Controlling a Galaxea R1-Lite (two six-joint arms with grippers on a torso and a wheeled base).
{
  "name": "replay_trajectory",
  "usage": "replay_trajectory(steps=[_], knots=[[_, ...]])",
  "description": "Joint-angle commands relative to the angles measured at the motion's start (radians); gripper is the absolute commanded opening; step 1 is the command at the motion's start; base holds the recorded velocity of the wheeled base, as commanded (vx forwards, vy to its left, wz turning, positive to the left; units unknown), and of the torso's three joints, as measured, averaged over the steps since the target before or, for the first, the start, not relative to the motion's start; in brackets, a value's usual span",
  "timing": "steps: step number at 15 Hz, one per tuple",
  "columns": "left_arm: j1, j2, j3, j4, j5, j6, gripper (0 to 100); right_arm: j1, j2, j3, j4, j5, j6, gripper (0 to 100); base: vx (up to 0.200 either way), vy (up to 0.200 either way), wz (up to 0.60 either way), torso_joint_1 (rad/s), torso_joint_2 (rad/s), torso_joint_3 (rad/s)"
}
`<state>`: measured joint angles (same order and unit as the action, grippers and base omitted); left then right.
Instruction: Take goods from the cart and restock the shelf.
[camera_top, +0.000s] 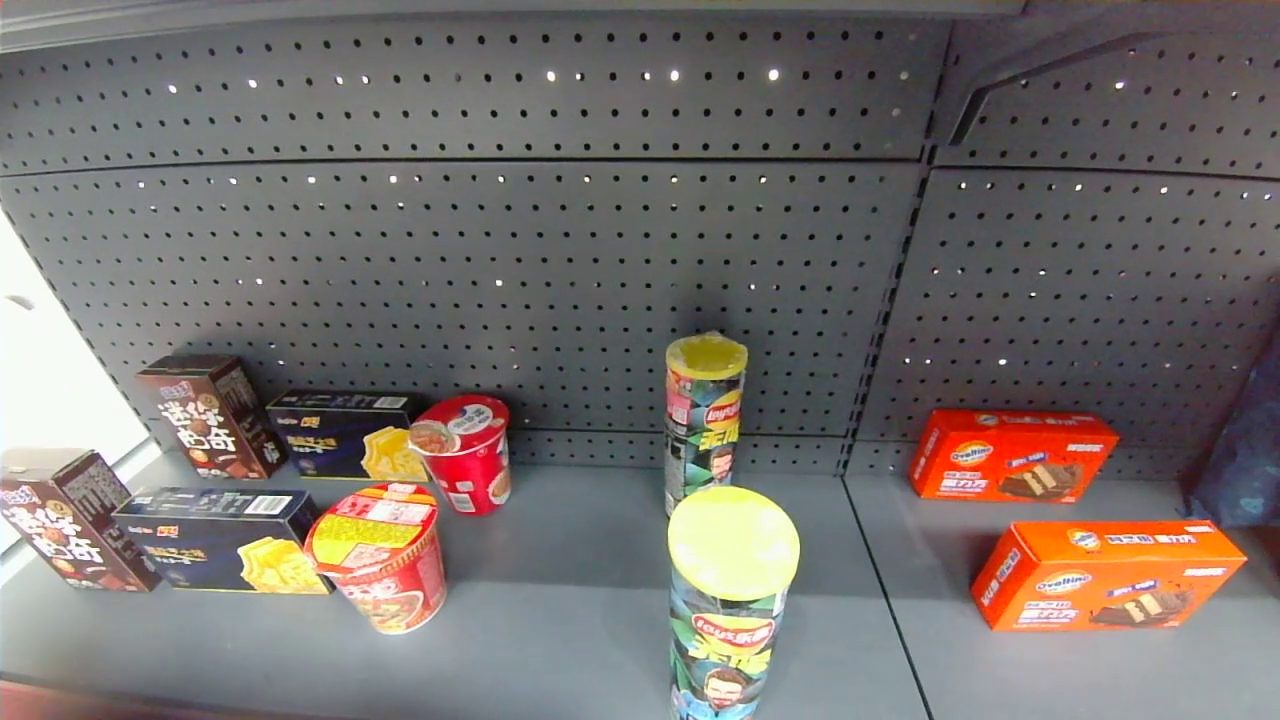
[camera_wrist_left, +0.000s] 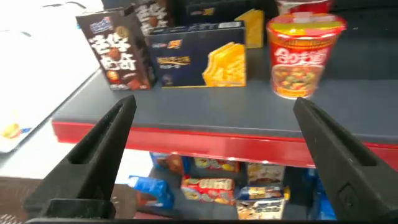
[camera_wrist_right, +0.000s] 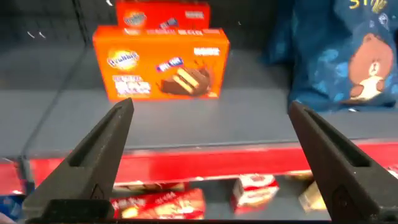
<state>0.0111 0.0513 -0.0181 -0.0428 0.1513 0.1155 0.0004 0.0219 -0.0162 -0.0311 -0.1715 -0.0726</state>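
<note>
On the grey shelf (camera_top: 560, 620), the front chip tube (camera_top: 733, 600) stands upright at the centre. It has a yellow lid, and its wrap shows a red logo patch and a cartoon face. The rear chip tube (camera_top: 705, 420) stands at its 12 o'clock. At 9 to 10 o'clock are 2 red noodle cups (camera_top: 382, 560), 2 dark blue boxes (camera_top: 225, 540) picturing a yellow wedge, and 2 brown boxes (camera_top: 65, 520) with large white characters. At 3 o'clock lie 2 orange boxes (camera_top: 1105, 575) picturing brown wafer bars, with a blue bag (camera_top: 1240, 460) beyond them. The left gripper (camera_wrist_left: 214, 104) and right gripper (camera_wrist_right: 211, 107) hover before the red shelf edge (camera_wrist_right: 205, 158), both spread wide and empty.
</note>
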Motion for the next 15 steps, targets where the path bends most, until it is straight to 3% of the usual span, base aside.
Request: replay_trajectory(steps=[1,4,7,11,13,15], knots=[[-0.017,-0.051,0.010,0.004,-0.016,-0.011,100,0.000,-0.022,0.001,0.000,0.026,0.019,100,0.000,0.000,0.00,0.000,0.00,0.000],[-0.017,-0.051,0.012,0.004,-0.062,-0.016,100,0.000,-0.022,0.001,0.000,0.124,0.039,100,0.000,0.000,0.00,0.000,0.00,0.000],[-0.017,-0.051,0.009,0.007,-0.211,-0.027,100,0.000,-0.022,-0.002,0.010,0.122,0.033,100,0.000,0.000,0.00,0.000,0.00,0.000],[-0.017,-0.051,0.007,0.012,-0.183,-0.037,100,0.000,-0.022,-0.002,0.008,0.130,0.037,100,0.000,0.000,0.00,0.000,0.00,0.000],[-0.017,-0.051,0.007,0.012,-0.182,-0.020,100,0.000,-0.022,-0.001,0.002,0.106,0.053,100,0.000,0.000,0.00,0.000,0.00,0.000],[-0.017,-0.051,0.009,0.011,-0.177,-0.025,100,0.000,-0.022,-0.001,0.003,0.101,0.039,100,0.000,0.000,0.00,0.000,0.00,0.000]])
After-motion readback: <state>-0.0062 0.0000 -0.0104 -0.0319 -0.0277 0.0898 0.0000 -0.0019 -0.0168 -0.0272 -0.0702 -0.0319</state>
